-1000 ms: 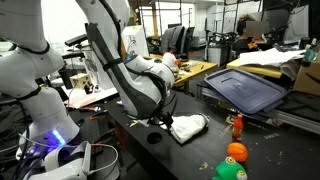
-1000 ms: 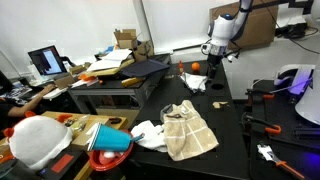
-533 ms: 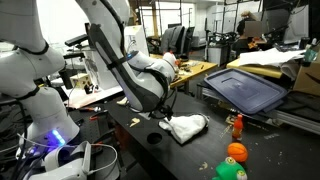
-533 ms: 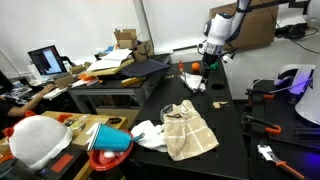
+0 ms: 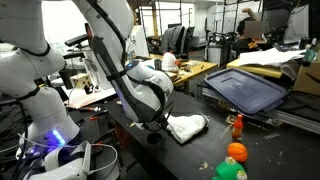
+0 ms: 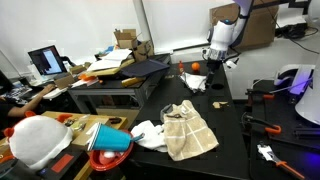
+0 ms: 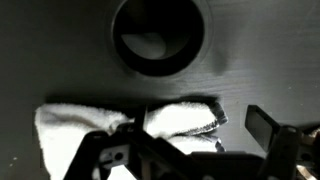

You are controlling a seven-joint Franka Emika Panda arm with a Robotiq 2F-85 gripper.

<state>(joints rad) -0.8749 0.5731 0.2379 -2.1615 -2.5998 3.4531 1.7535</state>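
A folded white towel [image 7: 120, 125] lies on the black table just under my gripper [image 7: 185, 140]. The jaws stand open on either side of it with nothing held; the right finger [image 7: 262, 126] shows dark beside the towel's edge. A round hole [image 7: 160, 35] in the tabletop sits just beyond the towel. In both exterior views the white arm leans down over the towel [image 5: 188, 127] [image 6: 197, 81], with the gripper [image 6: 211, 68] close above it. The arm's body largely hides the gripper [image 5: 165, 122] in an exterior view.
An orange ball [image 5: 236, 152], a green toy [image 5: 230, 171] and an orange bottle [image 5: 237, 126] stand near the table's edge, beside a dark tray [image 5: 245, 88]. Nearer one camera lie a beige cloth [image 6: 188, 130], a white cloth [image 6: 148, 133] and a teal cup [image 6: 112, 140].
The arm has shifted a little and sunk lower over the white towel. The jaws stayed open and the towel has not moved.
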